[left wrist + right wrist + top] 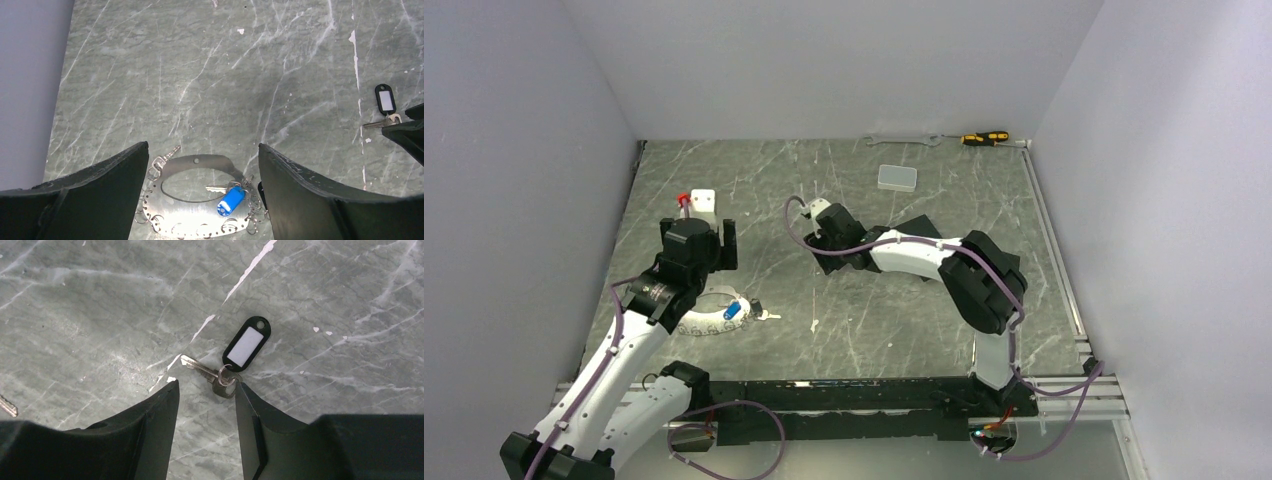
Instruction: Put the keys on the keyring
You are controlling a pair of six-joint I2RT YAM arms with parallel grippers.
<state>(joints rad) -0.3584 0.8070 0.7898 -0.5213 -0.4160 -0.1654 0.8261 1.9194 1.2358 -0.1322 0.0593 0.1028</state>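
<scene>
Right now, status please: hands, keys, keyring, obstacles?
Left hand open over keyring, blue-tagged key lying on it. Right hand open at black-tagged key, ungripped. Nothing in the way.

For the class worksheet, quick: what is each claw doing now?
Left claw: open, holding nothing.
Right claw: open, holding nothing; black-tagged key near its tips.

— Looking over the scratched grey-green table (894, 310): bearing what at the near left?
— Bearing the keyring (210, 162), lying flat, with the blue-tagged key (231, 199) resting across it.
— And toward the middle?
— Carrying the black-framed white-label key (225, 382), lying flat, well apart from the keyring.
— Along the far edge?
— Holding a spanner (904, 139) beside a yellow-black screwdriver (984, 137), a pale box (897, 177) nearer.
</scene>
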